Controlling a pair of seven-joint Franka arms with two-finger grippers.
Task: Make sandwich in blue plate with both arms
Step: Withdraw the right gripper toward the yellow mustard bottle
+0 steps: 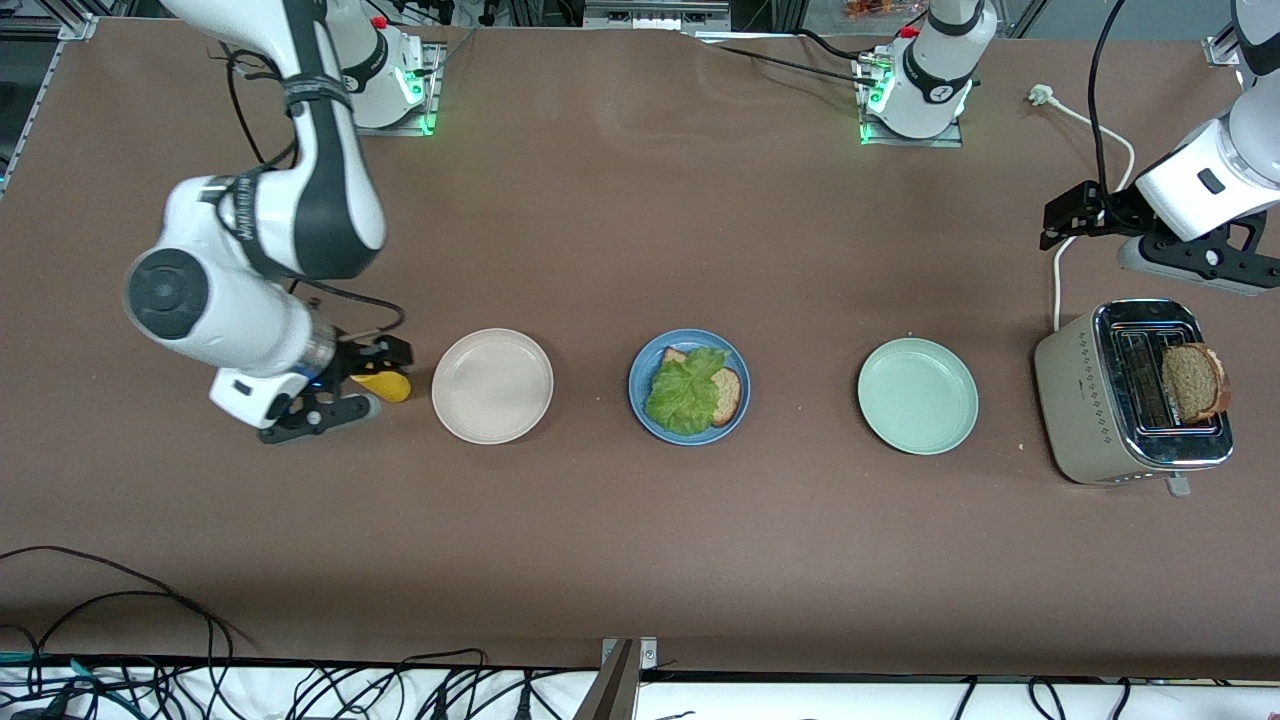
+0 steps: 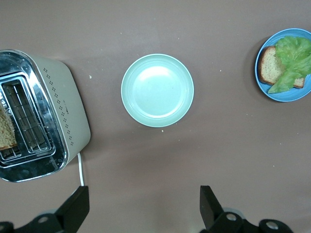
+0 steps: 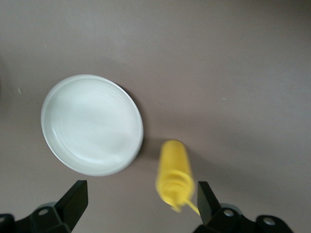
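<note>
The blue plate (image 1: 689,386) sits in the middle of the counter (image 1: 640,550), between a beige plate (image 1: 492,385) toward the right arm's end and a mint-green plate (image 1: 918,395) toward the left arm's end. On the blue plate lies one bread slice (image 1: 727,394) with a ruffled lettuce leaf (image 1: 685,392) draped over most of it. A second bread slice (image 1: 1192,382) stands in a slot of the toaster (image 1: 1130,395), at the left arm's end of the counter next to the mint-green plate. The left claw (image 2: 143,206) hangs well apart from the blue plate, up over the counter near the toaster, its fingers spread wide with nothing between them; the left wrist view looks straight down on the mint-green plate, with the toaster and the blue plate at its edges. The left arm reaches in from the counter's end, its wrist tipped so the claw points down. The right claw (image 3: 141,204) is likewise spread and empty, held over the counter beside the beige plate, with a yellow squeeze bottle (image 1: 385,385) lying on its side just under it. The right arm bends sharply at the elbow, forearm angled down toward the bottle.
</note>
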